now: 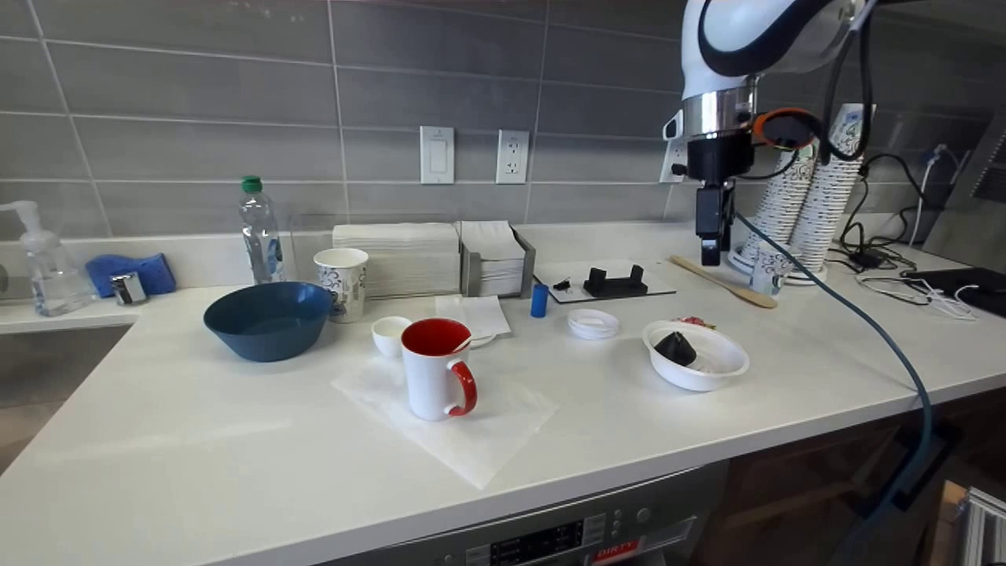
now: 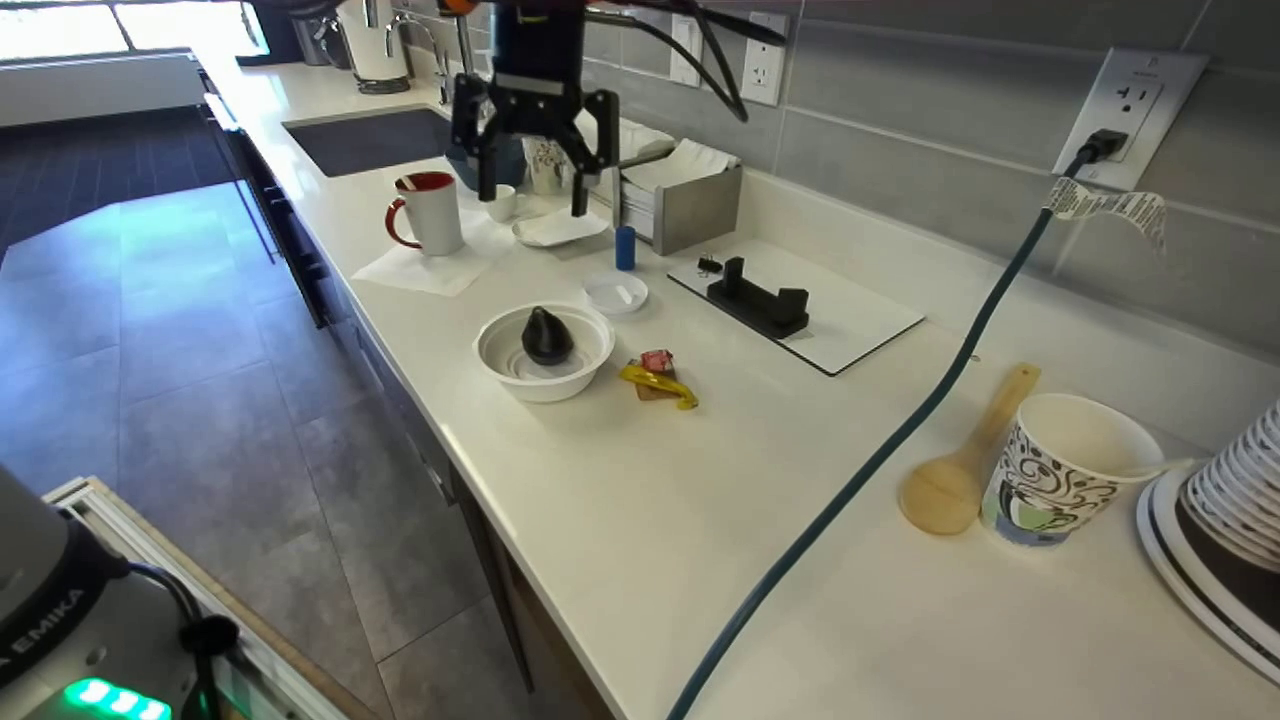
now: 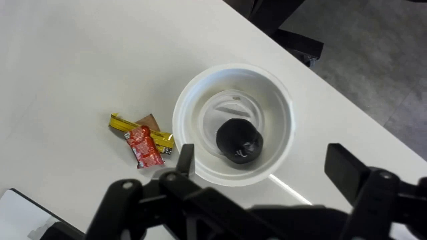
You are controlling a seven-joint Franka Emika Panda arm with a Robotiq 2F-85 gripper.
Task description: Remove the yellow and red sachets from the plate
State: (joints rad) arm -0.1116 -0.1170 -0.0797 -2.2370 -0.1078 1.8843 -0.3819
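The yellow sachet (image 3: pixel 163 138) and red sachet (image 3: pixel 145 148) lie on the counter beside the white bowl, the red one across the yellow. In an exterior view the yellow sachet (image 2: pixel 655 381) and red sachet (image 2: pixel 657 360) show beside that bowl; in an exterior view mostly the red sachet (image 1: pixel 695 321) peeks out behind its rim. The plate (image 1: pixel 583 328), a small shallow white dish with no sachet seen on it, stands apart from them; it also shows as the plate (image 2: pixel 600 302). My gripper (image 2: pixel 533 203) is open, empty and raised above the counter; in the wrist view the gripper (image 3: pixel 260 156) frames the bowl.
The white bowl (image 3: pixel 275 83) holds a black object (image 3: pixel 239 141) and a lid (image 3: pixel 211 113). A brown packet (image 3: pixel 149 122) lies under the sachets. A blue-green cable (image 2: pixel 850 490) crosses the counter. A red-lined mug (image 1: pixel 428 385), blue bowl (image 1: pixel 267 334) and board (image 2: pixel 850 320) stand around.
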